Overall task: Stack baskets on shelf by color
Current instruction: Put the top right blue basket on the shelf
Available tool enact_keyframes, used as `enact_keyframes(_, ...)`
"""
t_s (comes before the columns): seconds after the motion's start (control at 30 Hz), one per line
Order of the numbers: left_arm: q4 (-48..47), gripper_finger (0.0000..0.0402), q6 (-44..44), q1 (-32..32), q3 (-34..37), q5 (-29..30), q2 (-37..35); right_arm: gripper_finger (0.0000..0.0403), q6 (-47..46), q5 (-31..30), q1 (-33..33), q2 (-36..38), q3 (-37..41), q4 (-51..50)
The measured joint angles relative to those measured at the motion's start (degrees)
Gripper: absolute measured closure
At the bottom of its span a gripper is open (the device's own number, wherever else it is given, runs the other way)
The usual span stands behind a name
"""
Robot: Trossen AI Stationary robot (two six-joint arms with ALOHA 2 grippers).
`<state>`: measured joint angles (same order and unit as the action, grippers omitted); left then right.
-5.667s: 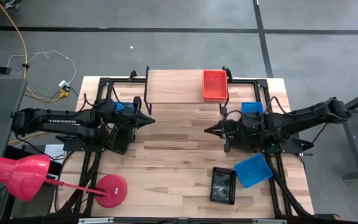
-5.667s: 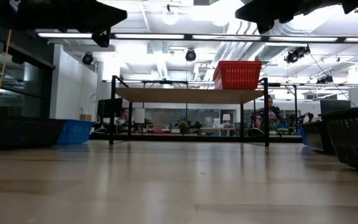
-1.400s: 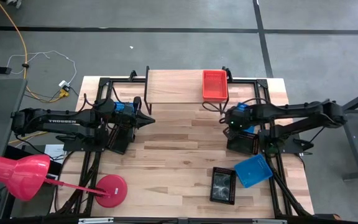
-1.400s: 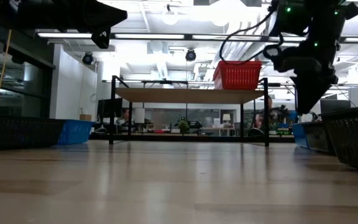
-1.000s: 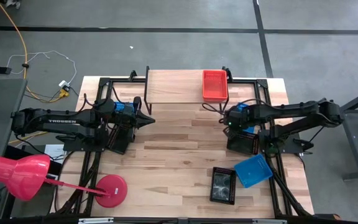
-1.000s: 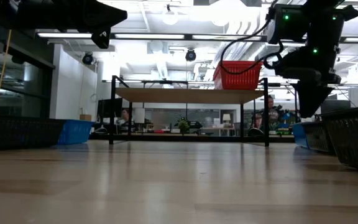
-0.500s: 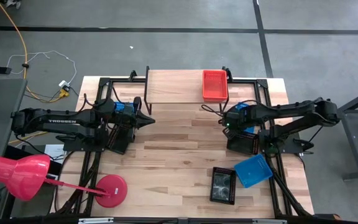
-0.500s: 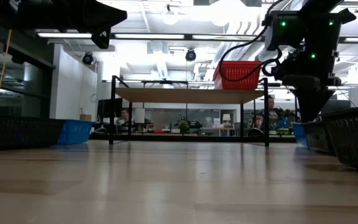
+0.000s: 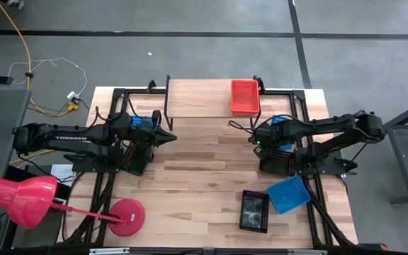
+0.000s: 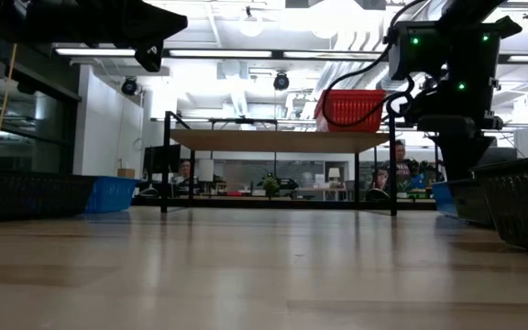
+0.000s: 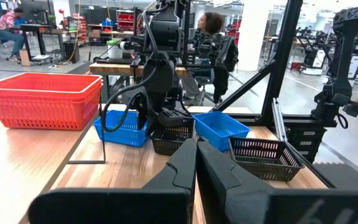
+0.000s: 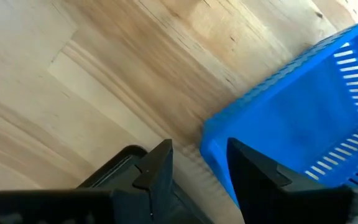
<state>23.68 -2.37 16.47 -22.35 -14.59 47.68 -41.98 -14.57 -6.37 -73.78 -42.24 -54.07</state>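
Blue basket (image 12: 303, 118) sits right under my right tool (image 12: 199, 163), fingers (image 12: 157, 163) apart, straddling its near rim, not clamped on it. That basket lies on the desk (image 9: 204, 159) near the right end of the shelf (image 9: 204, 103), mostly hidden under my arm from above. Red baskets (image 9: 244, 97) stacked on the shelf's right end. Another blue basket (image 9: 289, 193) and a black basket (image 9: 254, 210) lie toward the desk's front right. Left tool (image 9: 170, 137) pressed together, empty, hovering over the desk's left-middle.
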Motion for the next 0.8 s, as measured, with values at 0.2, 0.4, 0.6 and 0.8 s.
enact_keyframes(0.2, 0.0, 0.0401, 0.0, 0.0, 0.0, 0.0, 0.0, 0.0263, -0.9, 0.5, 0.0, 0.0, 0.0, -4.8)
enact_keyframes(0.4, 0.0, 0.0401, 0.0, 0.0, 0.0, 0.0, 0.0, 0.0263, -1.4, -1.1, 0.0, 0.0, 0.0, -8.8)
enact_keyframes(0.6, 0.0, 0.0401, 0.0, 0.0, 0.0, 0.0, 0.0, 0.0263, -0.7, -1.3, 0.0, 0.0, 0.0, -10.1)
enact_keyframes(0.8, 0.0, 0.0401, 0.0, 0.0, 0.0, 0.0, 0.0, 0.0263, -1.1, -1.2, 0.0, -0.1, 0.0, -10.3)
